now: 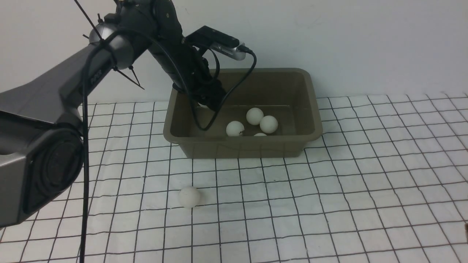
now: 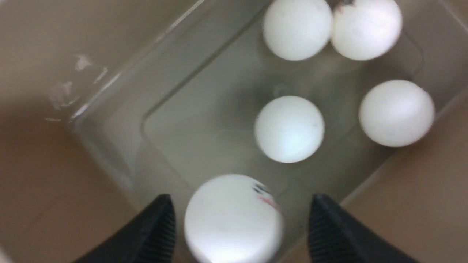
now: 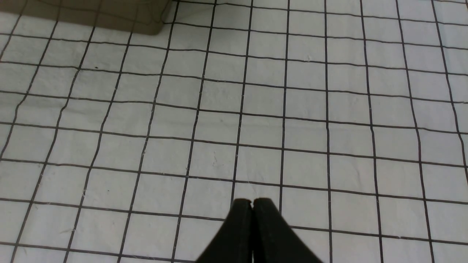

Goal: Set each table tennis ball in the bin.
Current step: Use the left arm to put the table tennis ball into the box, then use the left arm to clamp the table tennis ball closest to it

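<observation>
The olive-brown bin (image 1: 241,148) stands at the back of the table. My left gripper (image 1: 210,102) reaches down inside it at its left end. In the left wrist view the left gripper (image 2: 241,199) is open, and a blurred white table tennis ball (image 2: 234,223) with a dark and red logo sits between the fingers (image 2: 157,226) with a gap on each side. Several more balls (image 2: 289,128) lie on the bin floor (image 2: 190,120). One ball (image 1: 189,197) lies on the cloth in front of the bin. My right gripper (image 3: 252,201) is shut and empty over the cloth.
A white cloth with a black grid (image 1: 329,204) covers the table. A white wall rises just behind the bin. A corner of the bin (image 3: 109,14) shows far from the right gripper. The left arm's cable (image 1: 234,87) hangs into the bin.
</observation>
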